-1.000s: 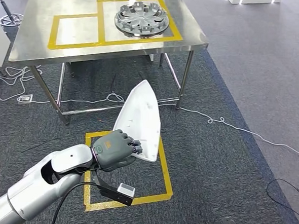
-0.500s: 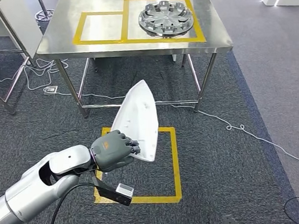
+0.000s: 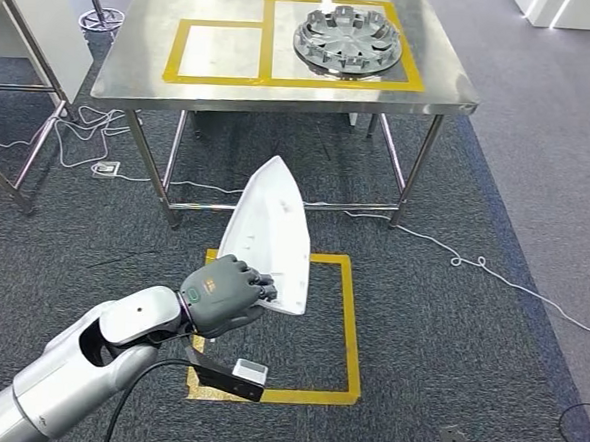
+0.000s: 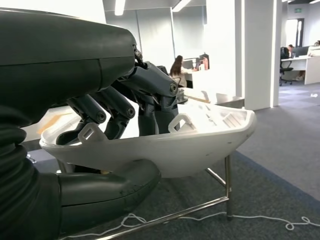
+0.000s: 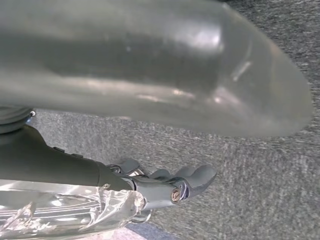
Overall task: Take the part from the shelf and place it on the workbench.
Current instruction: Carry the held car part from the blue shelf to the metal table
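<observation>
Close in front of the robot, low in the head view, the white part (image 3: 270,235) is being gripped at its broad end by the left hand (image 3: 219,295), with dark fingers (image 4: 151,92) curled over the inner, ribbed face and the thumb (image 4: 109,187) pressed under the rim. The part is being carried in the air, tilted, with its pointed tip aimed forward above the yellow floor square (image 3: 282,325) taped on the carpet. The right hand (image 5: 166,185) is being shown over the carpet, with fingers loosely extended and nothing held. Farther ahead, the steel surface (image 3: 135,61) is being approached; it is well apart from the part. On it, two yellow-taped boxes are marked: the left box (image 3: 215,51) is bare, and a silver wheel cover (image 3: 347,39) is lying in the right one. Cables (image 3: 441,252) are trailing on the floor under the table and off to the right. The risk is judged to lie in the grasp: the part is being held by one end only, so it could swing or slip during walking. Its tip could also be knocked against the surface edge if it is being kept too low, and a foot could be caught on the cables.
</observation>
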Robot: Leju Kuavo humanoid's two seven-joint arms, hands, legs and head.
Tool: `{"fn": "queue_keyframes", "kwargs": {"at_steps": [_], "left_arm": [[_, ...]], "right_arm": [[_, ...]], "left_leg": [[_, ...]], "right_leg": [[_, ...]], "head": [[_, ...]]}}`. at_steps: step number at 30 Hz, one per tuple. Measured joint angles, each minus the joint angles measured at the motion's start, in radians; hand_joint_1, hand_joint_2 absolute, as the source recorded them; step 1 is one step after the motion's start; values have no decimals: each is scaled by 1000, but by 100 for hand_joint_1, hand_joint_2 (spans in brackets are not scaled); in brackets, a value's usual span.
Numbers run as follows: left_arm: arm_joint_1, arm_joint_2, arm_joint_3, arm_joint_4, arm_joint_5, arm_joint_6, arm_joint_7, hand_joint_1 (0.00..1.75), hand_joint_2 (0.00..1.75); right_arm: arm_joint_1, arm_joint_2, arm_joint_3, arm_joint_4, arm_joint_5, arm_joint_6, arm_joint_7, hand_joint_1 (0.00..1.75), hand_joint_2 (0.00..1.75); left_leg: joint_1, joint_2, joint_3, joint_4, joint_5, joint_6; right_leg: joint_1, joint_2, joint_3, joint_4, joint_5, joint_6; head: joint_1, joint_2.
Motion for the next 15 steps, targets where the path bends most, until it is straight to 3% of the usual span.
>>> {"fn": "queue_keyframes", "kwargs": {"at_steps": [2,4,5,8,9,11,15], "left_arm": [[-1,-1,2,0,-3,0,1,175,175],[-3,-2,4,0,-7,-5,1,175,175],[-4,-2,4,0,-8,-10,1,175,175],[-9,-2,4,1,-10,-21,1,175,175],[-11,-2,4,1,-10,-22,1,175,175],[-14,-2,3,1,-13,-23,1,175,175],[-15,-1,1,2,-31,-23,4,175,175]], "right_arm": [[-1,0,0,0,0,-1,0,0,0],[0,0,0,0,0,-1,0,0,0],[-1,0,0,0,1,-2,0,0,0],[-1,0,0,0,3,-2,1,0,0],[-1,0,0,0,3,-3,1,0,0],[-1,0,0,0,5,-5,1,0,0],[-1,0,0,0,13,-14,4,0,0]], "left_leg": [[-2,-4,4,2,-4,-8],[-6,-6,2,2,-4,-7],[-7,-7,-1,2,-1,3],[-10,-7,-7,1,5,52],[-11,-7,-8,1,6,61],[-10,-7,-9,0,7,63],[-7,-7,-10,-1,2,49]], "right_leg": [[-1,14,76,-153,62,-6],[-5,23,110,-219,81,-9],[-6,22,111,-227,83,-10],[-4,23,106,-227,87,-11],[-3,23,105,-227,87,-14],[1,24,104,-227,87,-20],[2,23,103,-228,87,-25]], "head": [[0,0],[-1,0],[-2,0],[-4,0],[-4,0],[-3,0],[-3,0]]}}
